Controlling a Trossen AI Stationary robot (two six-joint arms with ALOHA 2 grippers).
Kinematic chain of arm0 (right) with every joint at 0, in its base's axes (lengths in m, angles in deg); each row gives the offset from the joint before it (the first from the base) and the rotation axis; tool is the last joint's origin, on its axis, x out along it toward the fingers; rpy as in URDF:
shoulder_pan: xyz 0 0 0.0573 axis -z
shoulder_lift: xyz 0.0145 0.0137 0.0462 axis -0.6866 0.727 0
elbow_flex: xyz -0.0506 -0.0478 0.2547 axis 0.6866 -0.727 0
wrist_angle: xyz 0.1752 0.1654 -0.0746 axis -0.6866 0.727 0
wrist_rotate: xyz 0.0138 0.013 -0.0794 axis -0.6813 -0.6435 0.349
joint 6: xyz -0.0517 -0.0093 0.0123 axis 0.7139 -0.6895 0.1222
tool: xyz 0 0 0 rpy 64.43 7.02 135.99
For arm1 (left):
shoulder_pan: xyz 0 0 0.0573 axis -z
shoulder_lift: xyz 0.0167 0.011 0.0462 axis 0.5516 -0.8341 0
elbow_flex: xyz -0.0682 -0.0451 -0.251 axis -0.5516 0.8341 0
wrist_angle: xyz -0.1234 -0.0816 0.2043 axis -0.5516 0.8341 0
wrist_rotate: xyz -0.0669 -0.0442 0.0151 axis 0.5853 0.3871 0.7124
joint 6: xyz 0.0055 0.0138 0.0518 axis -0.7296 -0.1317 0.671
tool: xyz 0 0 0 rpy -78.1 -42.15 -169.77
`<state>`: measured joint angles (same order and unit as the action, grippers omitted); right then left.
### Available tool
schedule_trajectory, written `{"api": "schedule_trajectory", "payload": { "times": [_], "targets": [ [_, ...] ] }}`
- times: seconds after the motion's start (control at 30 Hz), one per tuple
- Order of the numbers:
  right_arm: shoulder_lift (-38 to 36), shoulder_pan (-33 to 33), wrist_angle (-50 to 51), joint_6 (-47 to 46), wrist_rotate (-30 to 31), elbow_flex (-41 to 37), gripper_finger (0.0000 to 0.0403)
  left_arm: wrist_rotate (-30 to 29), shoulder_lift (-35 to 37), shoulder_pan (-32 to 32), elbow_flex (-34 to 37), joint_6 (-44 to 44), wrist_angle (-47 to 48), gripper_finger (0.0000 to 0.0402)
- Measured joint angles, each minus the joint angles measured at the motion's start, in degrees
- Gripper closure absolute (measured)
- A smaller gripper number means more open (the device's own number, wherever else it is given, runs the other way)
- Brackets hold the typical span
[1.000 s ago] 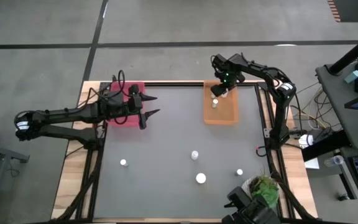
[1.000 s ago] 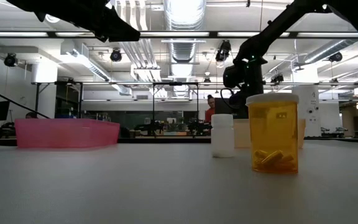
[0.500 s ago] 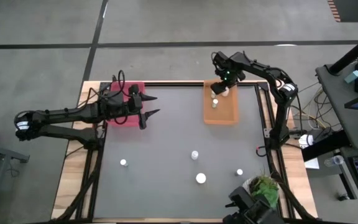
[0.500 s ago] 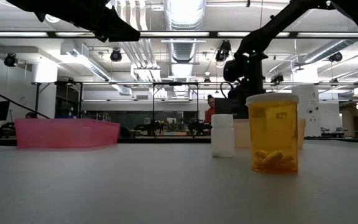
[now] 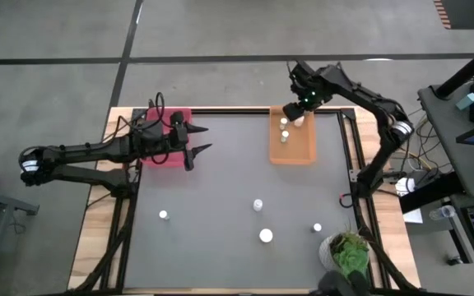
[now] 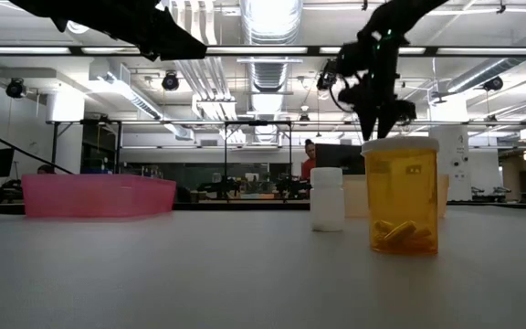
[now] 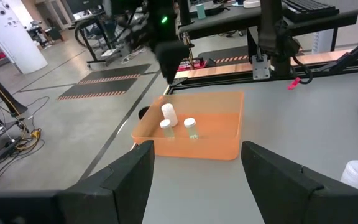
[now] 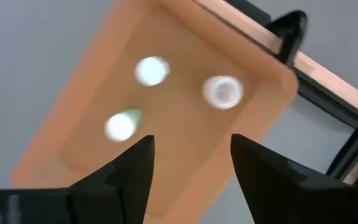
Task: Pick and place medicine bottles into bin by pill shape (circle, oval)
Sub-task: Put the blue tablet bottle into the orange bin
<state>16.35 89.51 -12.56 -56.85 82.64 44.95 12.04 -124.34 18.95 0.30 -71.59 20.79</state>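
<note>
High view: my right tool (image 5: pixel 300 105) has lifted up and back from the orange bin (image 5: pixel 293 156), toward its far edge, where a second ago it was lower over the bin's far end. Its fingers are spread and hold nothing. In the right wrist view three bottles (image 8: pixel 221 91) lie on the bin floor below the empty fingers, so I judge the last one has just been dropped and this delivery is finished.

That leaves four bottles on the desk (image 5: pixel 220 173): one at the near left (image 5: pixel 164 215), one near the middle (image 5: pixel 258 204), a wider cap just nearer than that (image 5: pixel 266 236), and a small one to the right (image 5: pixel 318 228) beside the plant (image 5: pixel 348 249). In the low view the closest is an amber bottle (image 6: pixel 402 195) with oval-looking pills at its bottom, and a white bottle (image 6: pixel 327 198) stands beyond it. So sorting is only partly done.

My right arm reaches out from its base at the desk's right edge, elbow raised, wrist bent so the tool points down over the bin's far rim. In the low view it hangs high above the bottles.

My left tool (image 5: pixel 202 139) hovers just beside the pink bin (image 5: pixel 179 114) at the far left, fingers apart and empty, arm stretched high across the desk's left side. From its wrist view I look across the desk at the orange bin and its three bottles.
</note>
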Motion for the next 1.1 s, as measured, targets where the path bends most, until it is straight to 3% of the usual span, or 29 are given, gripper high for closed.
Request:
{"api": "schedule_trajectory", "payload": {
  "times": [0.27, 0.63, 0.87, 1.1],
  "targets": [
    [-12.95, -13.85, -7.21, -5.89, -0.03, -8.58, 0.0197, 0.0, 0.0, 0.0, 0.0, -0.44, 0.0, 0.0175],
    [-32.23, -36.97, -32.86, -12.28, 4.49, -30.28, 0.0197, 0.23, 0.02, 0.02, 0.03, -5.97, 0.0, 0.0175],
    [-41.73, -46.94, -54.41, -6.06, 5.02, -44.56, 0.0197, 1.71, 0.01, 1.09, 1.2, -13.59, 0.07, 0.0175],
    [-48.28, -51.64, -72.04, 3.06, 5.06, -54.63, 0.0197, 1.8, 0.02, 5.04, 1.99, -21.33, -0.04, 0.0175]
  ]
}}
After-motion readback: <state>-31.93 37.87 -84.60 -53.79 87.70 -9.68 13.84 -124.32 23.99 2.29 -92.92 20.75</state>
